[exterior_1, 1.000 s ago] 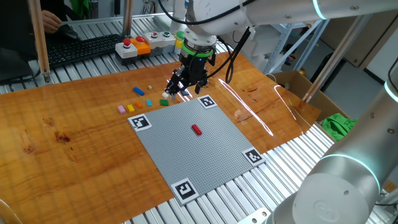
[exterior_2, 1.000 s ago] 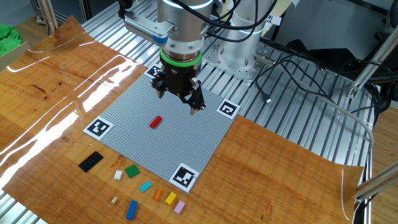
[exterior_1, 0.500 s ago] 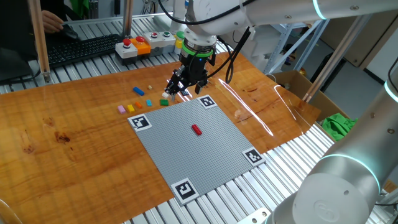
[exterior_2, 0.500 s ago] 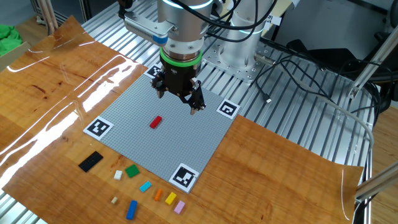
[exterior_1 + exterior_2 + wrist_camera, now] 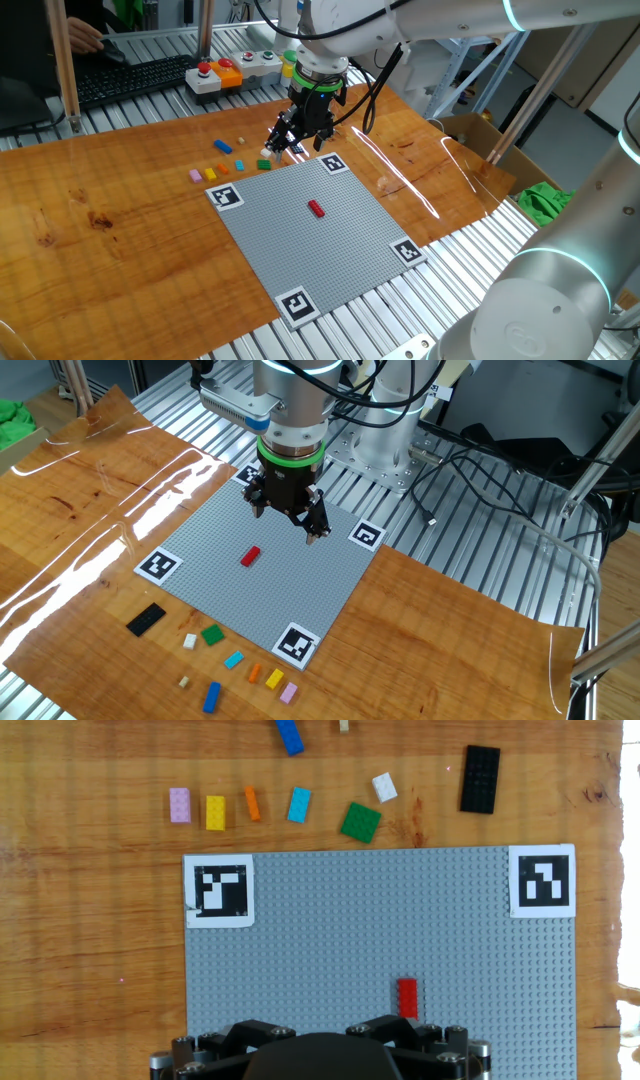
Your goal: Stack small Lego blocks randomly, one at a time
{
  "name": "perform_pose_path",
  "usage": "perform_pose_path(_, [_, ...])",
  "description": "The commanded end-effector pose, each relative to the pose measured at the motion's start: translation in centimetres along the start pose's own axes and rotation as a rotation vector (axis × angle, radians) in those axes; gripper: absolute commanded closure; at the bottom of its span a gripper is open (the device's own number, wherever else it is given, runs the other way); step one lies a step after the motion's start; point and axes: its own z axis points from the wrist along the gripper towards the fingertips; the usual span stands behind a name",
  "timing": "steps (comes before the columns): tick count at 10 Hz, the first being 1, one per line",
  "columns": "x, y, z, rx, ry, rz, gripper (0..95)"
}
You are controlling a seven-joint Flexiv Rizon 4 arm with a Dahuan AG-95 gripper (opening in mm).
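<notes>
One red Lego block sits on the grey baseplate, a little off its middle; it also shows in the hand view. Several loose blocks lie in a row on the wood beside the plate: pink, yellow, orange, cyan, green, white and blue. My gripper hangs above the baseplate's far part, fingers spread and empty, apart from the red block. In the hand view the hand's black base and spread finger linkages show; the fingertips are hidden.
A black flat plate lies on the wood near the loose blocks. Black-and-white marker tags sit at the baseplate corners. A button box and a keyboard lie at the table's far side. A cardboard box stands off the table edge.
</notes>
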Motion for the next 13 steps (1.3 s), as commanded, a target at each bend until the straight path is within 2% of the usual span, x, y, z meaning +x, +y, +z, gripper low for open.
perform_pose_path(1, [0.0,0.0,0.0,-0.027,-0.023,0.149,95.0])
perform_pose_path(9, [-0.1,0.2,0.6,-0.031,-0.016,0.141,95.0])
perform_pose_path(13, [-0.9,0.1,2.9,-0.037,-0.012,0.131,95.0])
